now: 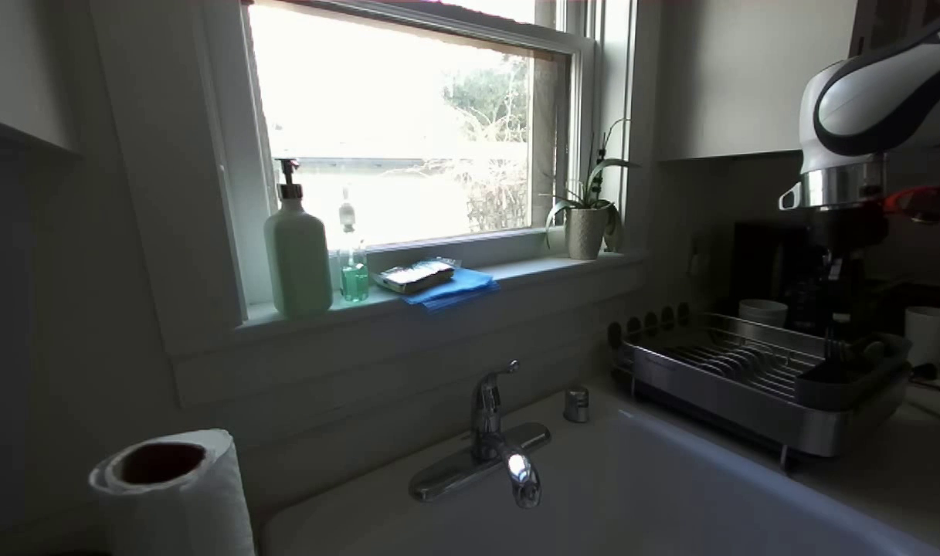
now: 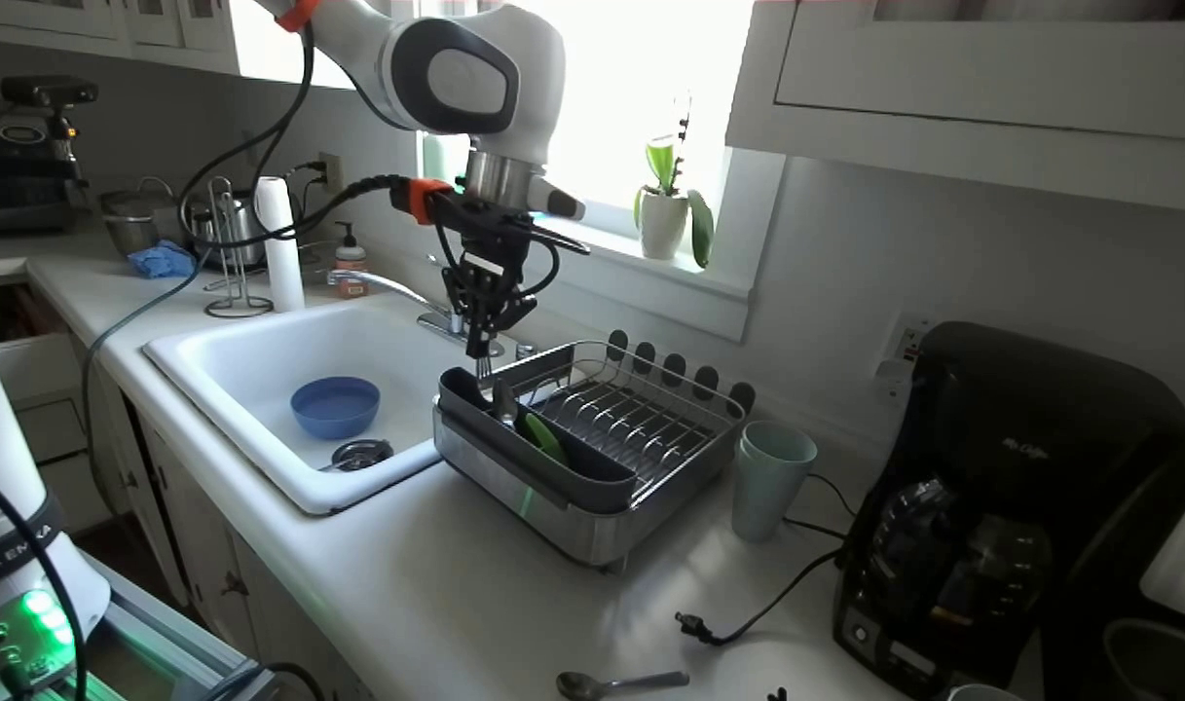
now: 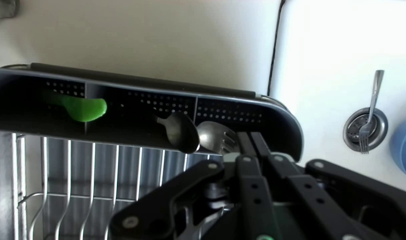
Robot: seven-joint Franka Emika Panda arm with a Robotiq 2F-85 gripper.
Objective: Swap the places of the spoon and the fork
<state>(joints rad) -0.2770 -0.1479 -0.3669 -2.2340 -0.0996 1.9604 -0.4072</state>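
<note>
Here, spoon (image 3: 182, 133) and fork (image 3: 217, 137) in caddy (image 3: 229, 115), bowl (image 2: 335, 409) in sink (image 2: 232, 389)

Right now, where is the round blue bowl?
The bowl is at the wrist view's right edge, in the white sink, beside the round metal drain.

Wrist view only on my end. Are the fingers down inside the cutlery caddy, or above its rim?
Observer: Above. In an exterior view the fingers end higher than the rim of the caddy.
Operator: And the fork next to them, how high is that?
Observer: Its tines show just below the fingers in an exterior view; whether they touch, I can't tell.
Operator: Anything standing nearby, out of my frame?
Observer: Yes. Pale cups, apparently nested, stand between the dish rack and the coffee maker.
</note>
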